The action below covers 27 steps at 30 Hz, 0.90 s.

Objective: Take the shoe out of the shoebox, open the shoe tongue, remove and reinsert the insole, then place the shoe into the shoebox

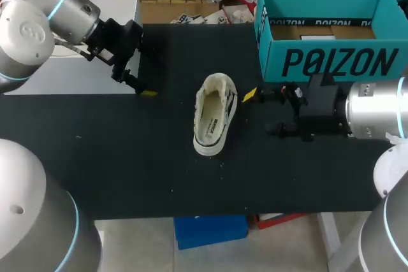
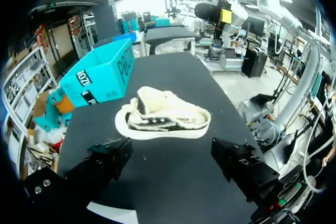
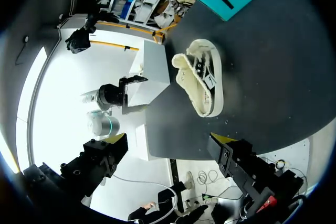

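A cream low-top shoe (image 1: 215, 114) with fleecy lining and black side markings lies on the black table (image 1: 127, 157), outside the box, its opening facing up. The teal shoebox (image 1: 328, 30) stands open at the back right. My left gripper (image 1: 143, 71) hovers open to the left of the shoe; in the left wrist view the shoe (image 2: 165, 119) lies ahead of the open gripper (image 2: 170, 156), with the shoebox (image 2: 100, 77) beyond it. My right gripper (image 1: 264, 113) is open just right of the shoe, in front of the box. Ahead of the right gripper (image 3: 170, 140) lies the shoe (image 3: 202, 82).
A white surface (image 1: 76, 74) adjoins the black table at the back left, under my left arm. The table's front edge (image 1: 191, 216) runs below the shoe. Bare black tabletop lies in front of the shoe and to its left.
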Each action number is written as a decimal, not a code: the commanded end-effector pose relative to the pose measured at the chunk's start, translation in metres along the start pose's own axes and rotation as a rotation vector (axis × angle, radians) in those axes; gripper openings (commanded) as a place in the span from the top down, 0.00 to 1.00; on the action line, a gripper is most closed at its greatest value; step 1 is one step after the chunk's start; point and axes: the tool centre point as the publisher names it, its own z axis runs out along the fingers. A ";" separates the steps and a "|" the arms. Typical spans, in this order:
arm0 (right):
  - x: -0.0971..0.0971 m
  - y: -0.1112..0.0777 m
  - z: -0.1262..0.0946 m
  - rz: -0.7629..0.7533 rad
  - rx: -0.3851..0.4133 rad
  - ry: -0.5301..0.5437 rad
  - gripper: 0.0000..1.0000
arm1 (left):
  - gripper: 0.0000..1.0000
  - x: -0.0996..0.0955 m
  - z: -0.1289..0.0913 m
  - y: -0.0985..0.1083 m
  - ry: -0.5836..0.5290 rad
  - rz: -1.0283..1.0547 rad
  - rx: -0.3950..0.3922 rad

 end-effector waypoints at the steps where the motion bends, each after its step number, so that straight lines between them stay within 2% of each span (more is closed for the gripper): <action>1: 0.000 0.000 0.001 0.000 0.001 0.000 0.00 | 0.06 0.005 0.003 0.002 -0.059 0.008 0.007; 2: 0.000 0.000 0.001 0.000 0.001 0.000 0.00 | 0.43 0.004 0.003 0.002 -0.056 0.013 0.008; 3: 0.000 0.000 0.001 0.000 0.001 0.000 0.00 | 0.68 0.002 0.004 0.002 -0.056 0.019 0.009; 4: 0.000 0.000 0.001 0.000 0.001 0.000 0.00 | 0.99 0.000 0.004 0.001 -0.054 0.025 0.010; 14: 0.000 0.000 0.001 0.000 0.001 0.000 0.00 | 1.00 -0.036 0.009 -0.011 -0.066 0.039 0.037; 27: 0.000 0.000 0.001 0.000 0.001 0.000 0.00 | 1.00 -0.076 0.039 -0.033 -0.022 0.070 0.033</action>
